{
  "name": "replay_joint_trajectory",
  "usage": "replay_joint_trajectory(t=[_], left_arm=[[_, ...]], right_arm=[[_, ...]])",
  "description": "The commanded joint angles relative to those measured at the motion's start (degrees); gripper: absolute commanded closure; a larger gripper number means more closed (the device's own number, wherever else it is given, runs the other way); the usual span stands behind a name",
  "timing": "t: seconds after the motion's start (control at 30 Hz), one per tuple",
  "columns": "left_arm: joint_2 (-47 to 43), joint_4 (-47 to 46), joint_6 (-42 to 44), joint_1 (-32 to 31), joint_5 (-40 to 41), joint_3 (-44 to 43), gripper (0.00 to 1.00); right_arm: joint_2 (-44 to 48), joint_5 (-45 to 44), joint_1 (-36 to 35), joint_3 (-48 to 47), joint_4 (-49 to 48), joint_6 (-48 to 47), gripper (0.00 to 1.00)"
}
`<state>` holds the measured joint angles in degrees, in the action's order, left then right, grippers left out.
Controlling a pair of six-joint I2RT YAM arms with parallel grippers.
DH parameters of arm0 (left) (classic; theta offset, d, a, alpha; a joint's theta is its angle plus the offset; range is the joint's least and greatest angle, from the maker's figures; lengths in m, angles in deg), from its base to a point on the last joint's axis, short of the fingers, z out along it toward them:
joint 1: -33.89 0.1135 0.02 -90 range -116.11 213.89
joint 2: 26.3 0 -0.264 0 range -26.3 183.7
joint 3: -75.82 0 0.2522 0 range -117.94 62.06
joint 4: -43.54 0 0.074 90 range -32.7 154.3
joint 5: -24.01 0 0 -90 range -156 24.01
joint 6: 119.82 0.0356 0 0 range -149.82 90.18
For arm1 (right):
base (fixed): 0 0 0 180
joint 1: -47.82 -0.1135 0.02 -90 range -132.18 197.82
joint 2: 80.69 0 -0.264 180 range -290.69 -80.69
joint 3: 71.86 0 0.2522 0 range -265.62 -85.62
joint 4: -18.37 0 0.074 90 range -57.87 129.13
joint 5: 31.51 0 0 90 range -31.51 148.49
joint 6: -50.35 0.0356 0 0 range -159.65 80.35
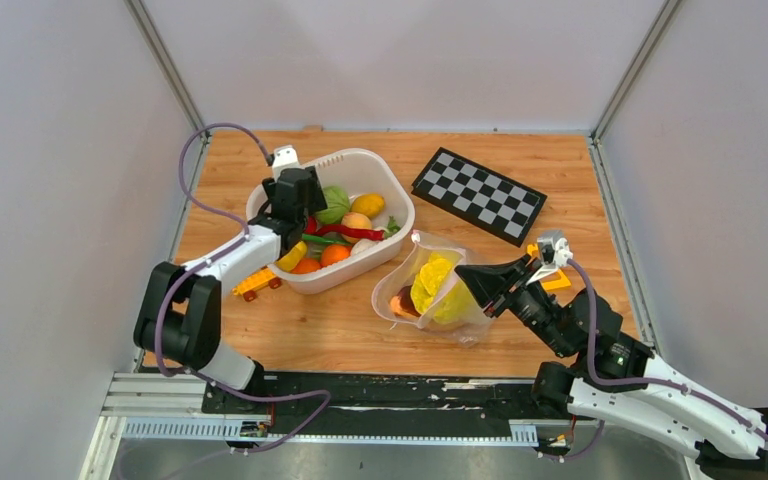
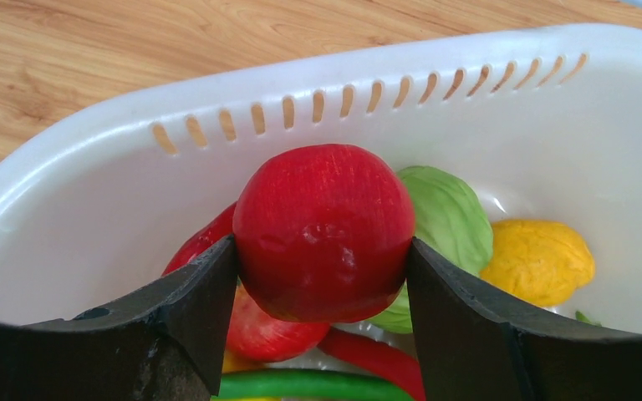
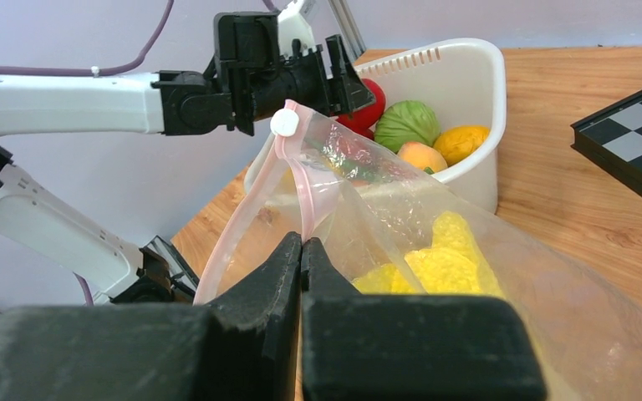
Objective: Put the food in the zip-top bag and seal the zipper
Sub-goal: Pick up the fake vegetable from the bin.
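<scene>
Most of the food lies in the white basket [image 1: 355,272] on the left of the counter [image 1: 320,330]: a cabbage [image 1: 334,203], a yellow fruit [image 1: 367,204], oranges [image 1: 336,254] and a red chilli [image 1: 345,231], among others. A yellow toy car [image 1: 257,285] sits just beside the basket's near-left corner. The left gripper [image 2: 319,255] reaches into the basket, its jaws pressed against both sides of a red fruit [image 2: 326,209], which looks raised above the pieces under it. To the right, the bag [image 1: 400,275] lies near the basket with a yellow piece [image 1: 435,285] and something orange-red already inside. The right gripper [image 3: 303,251] is clamped on the zipper [image 3: 299,192], holding the mouth up and open toward the basket. By my reading the job is early: the red fruit goes in next, the rest of the basket follows, and the zipper is not yet sealed.
</scene>
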<state>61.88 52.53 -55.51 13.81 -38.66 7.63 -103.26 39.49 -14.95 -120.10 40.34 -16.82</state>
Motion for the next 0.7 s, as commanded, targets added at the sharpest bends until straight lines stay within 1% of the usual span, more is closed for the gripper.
replay_joint_trajectory(t=[0.0, 0.1, 0.3, 0.37, 0.53, 0.67], left_arm=[[-7.9, -3.4, 0.5, 0.4, -5.0, 4.0, 0.58], [-14.5, -3.8, 0.5, 0.4, -10.5, 7.1, 0.60], [-28.2, -1.7, 0.4, 0.3, -20.6, 11.8, 0.61], [-31.8, -0.5, 0.1, 0.3, -24.9, 13.0, 0.61], [-40.6, 0.1, -1.9, 0.3, -39.3, 15.6, 0.61], [-47.7, 0.2, -4.2, 0.3, -46.1, 17.3, 0.61]], right_arm=[[0.4, -1.5, -0.1, 0.0, 0.0, -0.2, 1.00], [0.0, -2.0, -0.1, 0.0, 0.3, 0.0, 1.00], [-1.2, -3.0, -0.1, 0.1, -0.6, 0.2, 1.00], [-2.0, -3.0, -0.1, 0.0, -0.8, 0.2, 1.00], [-3.8, -3.4, -0.1, -0.1, -1.4, 0.9, 1.00], [-4.9, -3.7, -0.1, 0.0, -1.9, 1.5, 1.00]])
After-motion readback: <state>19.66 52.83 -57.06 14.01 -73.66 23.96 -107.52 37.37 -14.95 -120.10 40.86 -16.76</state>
